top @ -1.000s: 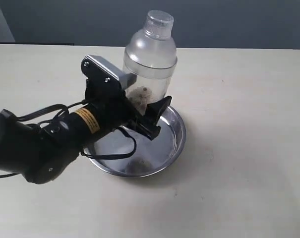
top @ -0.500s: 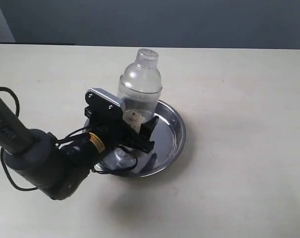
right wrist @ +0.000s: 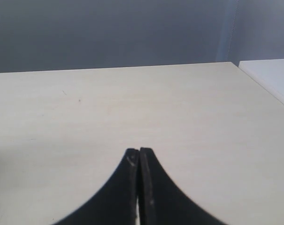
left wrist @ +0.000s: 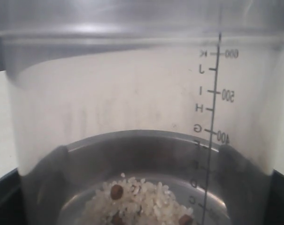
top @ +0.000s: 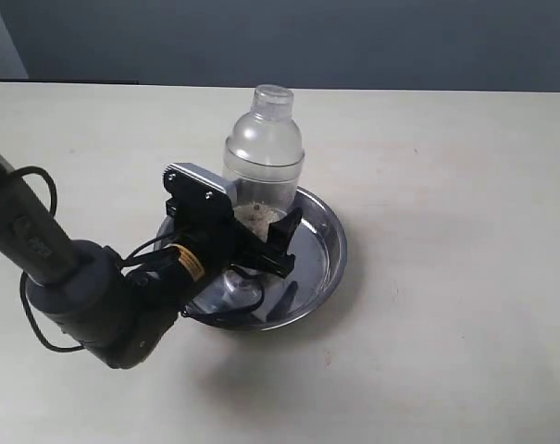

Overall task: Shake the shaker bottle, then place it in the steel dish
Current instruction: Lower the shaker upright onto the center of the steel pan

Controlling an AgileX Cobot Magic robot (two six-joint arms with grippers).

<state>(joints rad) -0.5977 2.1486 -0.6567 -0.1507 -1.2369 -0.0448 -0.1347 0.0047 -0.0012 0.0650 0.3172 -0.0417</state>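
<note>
The shaker bottle [top: 264, 153] stands upright in the steel dish [top: 328, 242], toward the dish's far side. It is clear frosted plastic with white grains and a few brown bits [left wrist: 142, 201] at the bottom. My left gripper [top: 261, 228] reaches in low over the dish's near rim and is shut on the bottle's lower body. Its dark fingers [left wrist: 3, 197] show at both sides of the bottle in the left wrist view. My right gripper [right wrist: 139, 152] is shut and empty over bare table, out of the exterior view.
The left arm's black body and cable [top: 39, 185] lie over the table left of the dish. A white surface [right wrist: 273, 75] borders the table's edge in the right wrist view. Dark wall runs behind the table.
The left gripper came down with the bottle from above the dish into it. Over the last half second it has hardly moved.
</note>
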